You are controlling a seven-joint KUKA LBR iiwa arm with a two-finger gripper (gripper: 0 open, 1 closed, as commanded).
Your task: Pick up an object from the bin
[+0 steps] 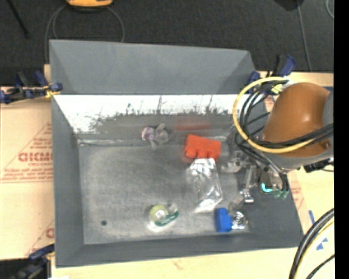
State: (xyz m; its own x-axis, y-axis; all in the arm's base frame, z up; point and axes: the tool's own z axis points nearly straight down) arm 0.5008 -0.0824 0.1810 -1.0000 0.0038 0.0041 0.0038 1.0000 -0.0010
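My gripper (247, 182) hangs low at the right side of the bin, under the arm's orange cover. Just left of it lies a crumpled clear plastic wrapper (205, 182). A red block (202, 147) sits behind the wrapper, near the back wall. Below the gripper, by the front right corner, a small blue block (223, 220) lies beside a little shiny piece (238, 220). I see nothing held in the gripper.
A small round white and green thing (161, 215) lies near the front wall, left of the blue block. A small grey-purple thing (155, 134) rests against the back wall. The bin's left third is bare floor.
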